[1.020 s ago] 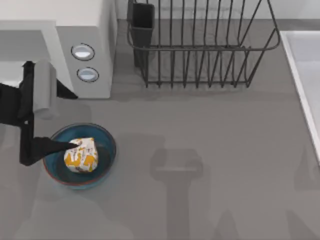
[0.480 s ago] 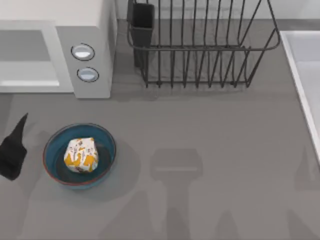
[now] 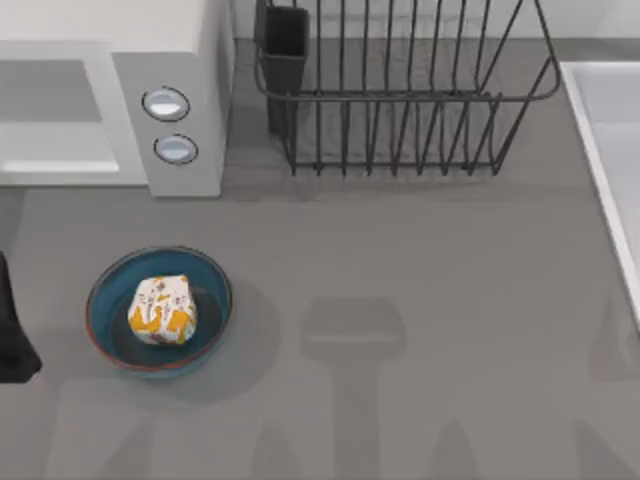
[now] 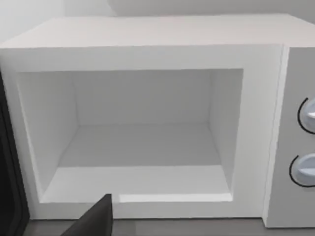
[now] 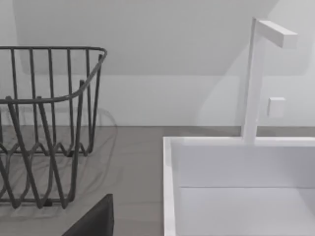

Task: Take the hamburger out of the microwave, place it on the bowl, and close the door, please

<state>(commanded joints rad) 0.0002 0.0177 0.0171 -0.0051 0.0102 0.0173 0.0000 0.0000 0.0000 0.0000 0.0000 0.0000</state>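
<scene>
No brand or lettering can be read anywhere: the hamburger (image 3: 162,310) wears white paper with orange-yellow patches and small dark marks too fine to make out, and the microwave (image 3: 180,60) shows two round silver-blue knobs (image 3: 166,103) on its side panel with no legible labels beside them.

The hamburger sits inside the bowl (image 3: 105,300), a shallow blue one with a thin reddish-brown rim, which rests on the grey worktop (image 3: 420,300) toward the left, in front of the microwave and apart from it. The microwave stands at the back left. In the left wrist view its cavity (image 4: 142,132) is open and bare, white walls all round, and a dark edge (image 4: 9,177) stands along the side of the picture next to the opening; I cannot tell whether that is the door.

Of the left arm, a black piece (image 3: 12,335) shows at the left edge of the top view, just left of the bowl and not touching it. The left wrist camera faces straight into the microwave mouth, with one dark fingertip (image 4: 96,221) low in the frame; how wide that pincer stands I cannot tell.

The right wrist camera looks across the worktop at the black wire dish rack (image 5: 44,128) and a white sink (image 5: 236,167) with its tap (image 5: 256,73), the rack just beside the sink's rim. One dark fingertip (image 5: 93,221) shows there too, and the right pincer's state cannot be told either.
</scene>
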